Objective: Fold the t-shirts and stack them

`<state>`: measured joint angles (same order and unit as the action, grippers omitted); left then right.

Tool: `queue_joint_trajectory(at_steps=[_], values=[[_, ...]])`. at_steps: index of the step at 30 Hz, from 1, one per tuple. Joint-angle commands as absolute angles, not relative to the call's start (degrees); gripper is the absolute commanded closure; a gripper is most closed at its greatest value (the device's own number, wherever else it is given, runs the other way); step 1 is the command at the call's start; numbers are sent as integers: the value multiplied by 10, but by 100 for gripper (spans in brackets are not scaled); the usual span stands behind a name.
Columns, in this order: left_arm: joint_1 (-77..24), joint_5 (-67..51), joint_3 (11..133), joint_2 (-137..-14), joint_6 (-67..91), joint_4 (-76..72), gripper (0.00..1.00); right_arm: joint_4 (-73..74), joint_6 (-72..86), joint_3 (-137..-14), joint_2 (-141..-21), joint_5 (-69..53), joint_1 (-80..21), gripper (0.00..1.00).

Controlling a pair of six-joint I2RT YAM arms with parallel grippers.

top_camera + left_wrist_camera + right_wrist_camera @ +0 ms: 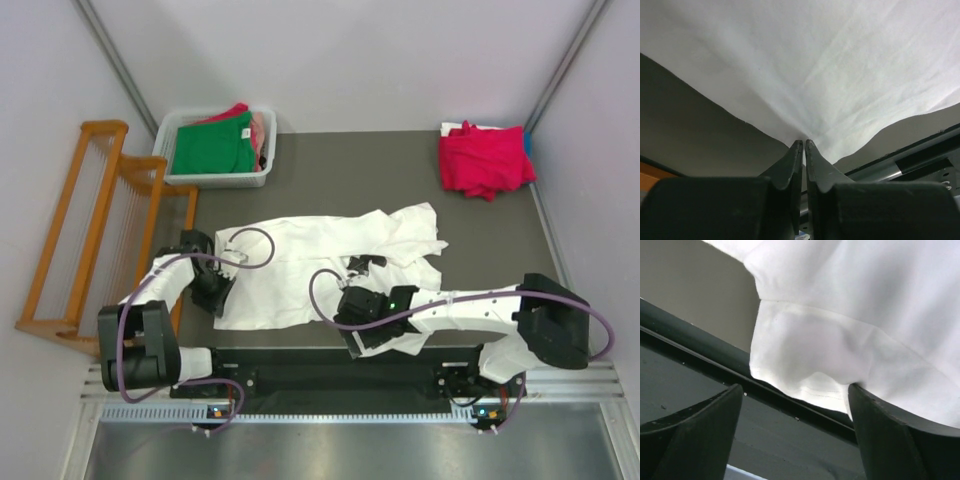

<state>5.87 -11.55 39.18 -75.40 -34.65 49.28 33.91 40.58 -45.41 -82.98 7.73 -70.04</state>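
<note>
**A:** So, nearest the bases first: what has each gripper got?

**B:** The left gripper (801, 144) has its fingers pressed together on the near left edge of the white t-shirt (300, 265). Creases in the cloth run straight into the tips, so I read that as a pinch on the hem. The right gripper (795, 389) stands spread by the table's front rail. A hemmed fold of the same shirt, perhaps a sleeve, lies between its fingers, not gripped.

**A:** And the shirt itself?

**B:** It lies across the middle of the dark table (400, 170), flat on the left and rumpled on the right.

**A:** How will it handle?

**B:** Light, limp and not fragile, I'd judge. It sags and bunches wherever it isn't held, so one pinch would only drag it into a rope. Better to take it at two well-separated points along a hem or seam, where the doubled cloth gives the fingers something to bite.

**A:** Farther back?

**B:** At far left a white slatted basket (215, 181) holds a green t-shirt (210, 145) with red cloth beside it. An orange wooden rack (90, 220) stands next to the basket. At far right, crimson t-shirts (483, 158) sit in a pile.
</note>
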Motion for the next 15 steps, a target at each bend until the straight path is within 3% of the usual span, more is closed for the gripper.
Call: queue_joint_trajectory(at_steps=[1, 3, 8, 10, 15], values=[[62, -122, 422, -746, -355, 531, 90, 323, 415, -444, -795, 89, -683, 16], [62, -122, 431, -748, -352, 543, 85, 328, 410, -444, -787, 90, -680, 16], [62, -114, 444, -726, -356, 576, 56, 335, 407, -444, -772, 94, -673, 12], [62, -120, 447, -718, -367, 610, 50, 333, 410, -443, -768, 97, -673, 12], [62, -98, 450, -717, -385, 642, 47, 324, 411, -437, -764, 93, -670, 11]])
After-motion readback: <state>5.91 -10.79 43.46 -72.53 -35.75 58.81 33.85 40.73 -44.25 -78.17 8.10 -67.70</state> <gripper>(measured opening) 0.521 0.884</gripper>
